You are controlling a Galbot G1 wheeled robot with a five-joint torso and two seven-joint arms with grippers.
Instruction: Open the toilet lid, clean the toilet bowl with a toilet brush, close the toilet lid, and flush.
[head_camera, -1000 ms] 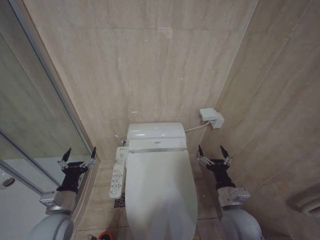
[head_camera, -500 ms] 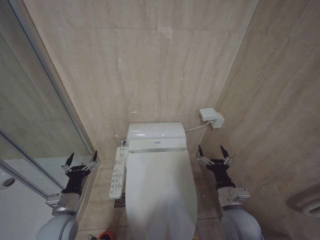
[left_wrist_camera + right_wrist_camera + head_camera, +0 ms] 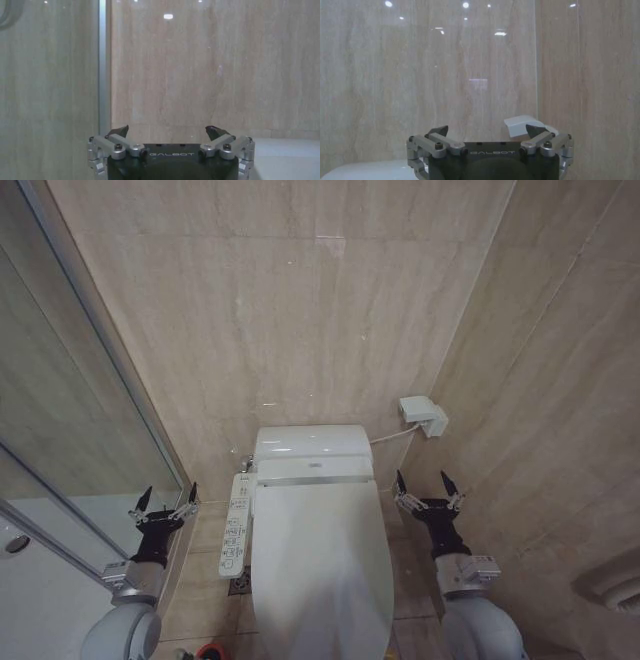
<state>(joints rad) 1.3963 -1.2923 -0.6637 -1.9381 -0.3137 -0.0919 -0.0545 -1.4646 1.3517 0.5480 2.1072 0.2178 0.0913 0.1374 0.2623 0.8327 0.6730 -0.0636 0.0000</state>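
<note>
Tiled alcove: toilet lid lay shut; left gripper and right gripper gaped empty alongside. Advise hooking the lid's front rim.

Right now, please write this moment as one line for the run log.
lid: closed | left end effector: open, left of toilet, holding nothing | right end effector: open, right of toilet, holding nothing

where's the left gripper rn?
In the head view the left gripper hangs open at lower left, between the glass shower wall and the toilet's side control panel, touching nothing.
</note>
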